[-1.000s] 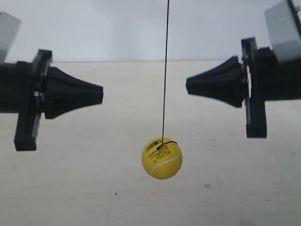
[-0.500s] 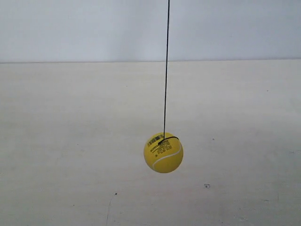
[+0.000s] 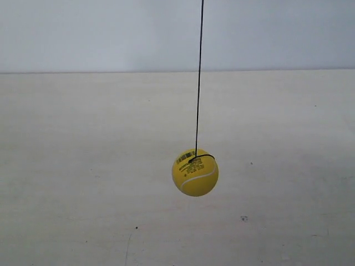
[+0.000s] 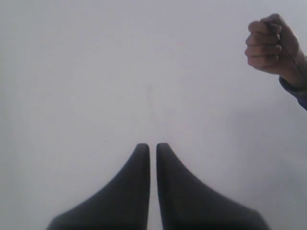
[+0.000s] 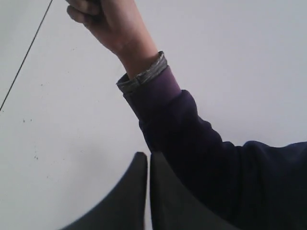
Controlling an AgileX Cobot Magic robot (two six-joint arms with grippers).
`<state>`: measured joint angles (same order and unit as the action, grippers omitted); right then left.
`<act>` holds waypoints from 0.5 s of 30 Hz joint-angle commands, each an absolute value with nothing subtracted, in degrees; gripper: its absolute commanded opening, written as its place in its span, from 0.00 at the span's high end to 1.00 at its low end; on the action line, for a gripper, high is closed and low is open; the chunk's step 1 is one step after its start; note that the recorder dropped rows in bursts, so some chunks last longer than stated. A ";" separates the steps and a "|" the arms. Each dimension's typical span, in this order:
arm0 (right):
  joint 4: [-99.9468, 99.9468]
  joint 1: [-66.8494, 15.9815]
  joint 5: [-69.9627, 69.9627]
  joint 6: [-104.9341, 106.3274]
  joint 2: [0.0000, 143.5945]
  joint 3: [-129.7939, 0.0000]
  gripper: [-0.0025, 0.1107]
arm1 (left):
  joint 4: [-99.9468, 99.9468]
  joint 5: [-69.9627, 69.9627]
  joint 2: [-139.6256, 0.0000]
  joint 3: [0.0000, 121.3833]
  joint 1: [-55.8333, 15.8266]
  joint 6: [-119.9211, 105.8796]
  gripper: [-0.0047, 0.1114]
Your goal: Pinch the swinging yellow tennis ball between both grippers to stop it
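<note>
Ball: the yellow tennis ball hangs free in mid-air, a little right of the scene's centre and above the pale counter, touching nothing. Its barcode sticker faces the camera and a black band wraps the top where the string ties on.

String: the thin dark string runs up out of the exterior view, leaning slightly, which suggests the ball is off its rest point and swinging.

Hand: a person's hand pinches the string's upper end, so the ball dangles as a pendulum. The right wrist view shows the same hand with a dark sleeve along the arm.

Left gripper: the left gripper shows its two black fingers closed, only a hairline slit between them, holding nothing.

Right gripper: the right gripper has its fingers likewise pressed together and empty, forming a single cone tip.

Placement: neither gripper appears in the exterior view, so both sit well apart from the ball.

Progress: the pinch is not yet made; each cone tip must come in from opposite sides at ball height.
</note>
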<state>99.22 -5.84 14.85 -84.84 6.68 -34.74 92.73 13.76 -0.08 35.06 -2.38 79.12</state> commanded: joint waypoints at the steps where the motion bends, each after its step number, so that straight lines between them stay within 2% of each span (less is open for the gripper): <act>1: 99.95 -5.81 12.76 -86.11 0.00 -28.19 0.98 | 99.95 19.23 0.00 31.79 -2.31 91.64 0.92; 5: 99.95 -6.22 15.00 -88.69 0.00 -25.67 0.98 | 99.95 23.86 0.00 28.59 -2.31 91.68 0.92; 9: 99.95 -6.22 14.61 -91.35 0.00 -23.33 0.98 | 99.95 14.00 0.00 23.09 -2.31 91.32 0.92; 15: 99.95 -6.22 17.65 -94.22 0.00 -23.33 0.98 | 99.95 12.22 0.00 21.39 -2.31 91.91 0.92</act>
